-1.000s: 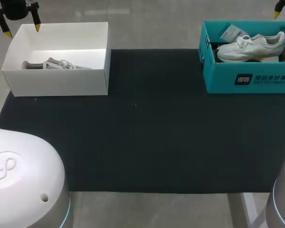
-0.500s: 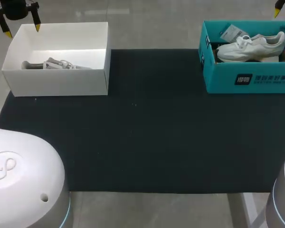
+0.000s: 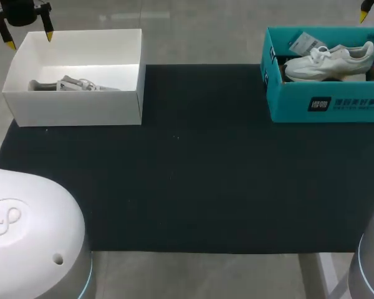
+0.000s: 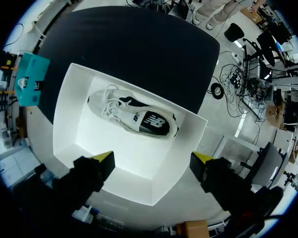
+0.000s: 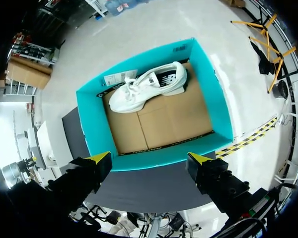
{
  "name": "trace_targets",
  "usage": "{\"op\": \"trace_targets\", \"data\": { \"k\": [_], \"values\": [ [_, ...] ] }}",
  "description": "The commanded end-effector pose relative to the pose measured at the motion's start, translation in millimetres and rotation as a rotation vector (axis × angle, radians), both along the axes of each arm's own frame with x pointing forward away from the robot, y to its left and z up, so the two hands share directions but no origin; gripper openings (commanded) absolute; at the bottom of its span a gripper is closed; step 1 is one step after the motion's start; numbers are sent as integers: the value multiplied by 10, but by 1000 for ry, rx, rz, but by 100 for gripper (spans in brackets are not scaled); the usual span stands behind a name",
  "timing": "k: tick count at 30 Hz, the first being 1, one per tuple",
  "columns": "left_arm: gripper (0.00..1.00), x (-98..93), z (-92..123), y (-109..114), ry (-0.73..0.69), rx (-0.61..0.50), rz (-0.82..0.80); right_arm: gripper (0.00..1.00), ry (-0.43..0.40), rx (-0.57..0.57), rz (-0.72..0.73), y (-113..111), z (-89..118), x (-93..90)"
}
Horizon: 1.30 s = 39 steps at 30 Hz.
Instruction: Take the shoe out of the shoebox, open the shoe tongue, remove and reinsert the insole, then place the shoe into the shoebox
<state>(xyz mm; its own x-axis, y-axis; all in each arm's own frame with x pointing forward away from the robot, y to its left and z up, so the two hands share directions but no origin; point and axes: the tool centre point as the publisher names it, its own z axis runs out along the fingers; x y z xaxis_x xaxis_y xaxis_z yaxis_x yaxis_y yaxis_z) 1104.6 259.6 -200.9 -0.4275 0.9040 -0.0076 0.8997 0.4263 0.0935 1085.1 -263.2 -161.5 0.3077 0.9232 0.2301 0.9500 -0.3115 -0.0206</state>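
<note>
Head view: black mat [image 3: 193, 174] at ctr. White box [image 3: 75, 111] at 10 o'clock; grey-white shoe [image 3: 75, 83] low inside, half hidden by the wall. Teal shoebox [image 3: 327, 103] at 2 o'clock, holding white sneaker [image 3: 330, 61]. L gripper [image 3: 30, 41] at 11 o'clock over the box's far corner, jaws wide. Lone yellow fingertip [image 3: 364, 12] at 1 o'clock; spread unreadable here.

L wrist view: jaws wide, empty. Whole shoe shown upright, w/ laces and black panel.

R wrist view: R gripper [image 5: 149, 158] jaws wide, empty, above the shoebox's near wall. Brown cardboard floor [image 5: 164, 119] shows only here; sneaker lies by the far wall.
</note>
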Motion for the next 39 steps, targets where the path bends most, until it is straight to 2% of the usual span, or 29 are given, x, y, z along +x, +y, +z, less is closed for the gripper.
{"op": "trace_targets", "data": {
  "k": [1,3,9,15,28,33,39],
  "values": [
    [100,-2,5,2,0,2,-1,100,-47,-126,39,-71,-136,136],
    [100,-2,5,2,0,2,-1,100,-50,-147,36,-134,-187,200],
    [100,-2,5,2,0,2,-1,100,-131,-230,27,-277,-359,381],
    [100,-2,5,2,0,2,-1,100,-77,-247,71,-400,-643,569],
    [100,-2,5,2,0,2,-1,100,-47,-294,195,-694,-789,1179],
    [100,-2,5,2,0,2,-1,100,-40,-317,204,-729,-903,1309],
    [100,-2,5,2,0,2,-1,100,-53,-369,149,-780,-1022,1409]
  ]
}}
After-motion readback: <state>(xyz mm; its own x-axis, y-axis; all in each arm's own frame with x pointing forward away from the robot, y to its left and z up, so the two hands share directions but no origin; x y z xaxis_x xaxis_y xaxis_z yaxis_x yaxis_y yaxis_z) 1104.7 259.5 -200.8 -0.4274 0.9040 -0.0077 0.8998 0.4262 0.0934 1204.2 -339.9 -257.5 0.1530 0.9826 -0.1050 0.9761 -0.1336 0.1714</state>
